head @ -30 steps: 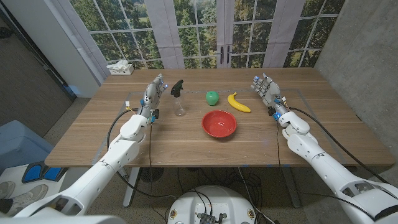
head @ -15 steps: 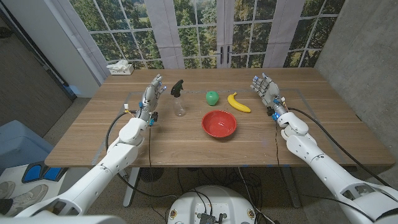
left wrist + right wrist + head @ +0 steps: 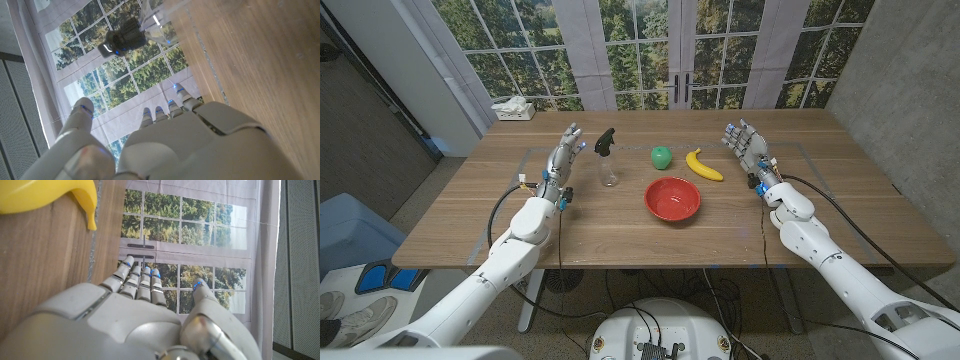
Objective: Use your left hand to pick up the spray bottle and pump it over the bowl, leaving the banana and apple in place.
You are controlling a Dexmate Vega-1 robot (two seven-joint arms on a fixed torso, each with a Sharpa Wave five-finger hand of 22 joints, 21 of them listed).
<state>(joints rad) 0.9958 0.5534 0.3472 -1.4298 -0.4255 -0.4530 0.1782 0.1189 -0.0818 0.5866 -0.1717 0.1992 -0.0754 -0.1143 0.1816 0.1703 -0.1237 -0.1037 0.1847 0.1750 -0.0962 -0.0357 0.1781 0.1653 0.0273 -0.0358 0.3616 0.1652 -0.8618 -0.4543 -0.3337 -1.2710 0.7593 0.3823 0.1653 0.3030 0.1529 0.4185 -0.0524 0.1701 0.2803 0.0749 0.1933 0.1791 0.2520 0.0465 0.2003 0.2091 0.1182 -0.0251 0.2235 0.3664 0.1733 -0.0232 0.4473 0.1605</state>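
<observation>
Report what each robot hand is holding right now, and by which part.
Nothing is held. The left robot hand is open beside the spray bottle, apart from it. The right robot hand is open near the banana, not touching it.

I see a matt wood-grain counter (image 3: 620, 235) under a clear plastic spray bottle (image 3: 608, 160) with a black head. The red bowl (image 3: 672, 198) looks smooth and glossy; both hands' shells are pale matt plastic.

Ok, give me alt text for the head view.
The left hand, open, stands just left of a clear spray bottle with a black trigger head; a green apple, yellow banana and red bowl sit mid-table.
</observation>
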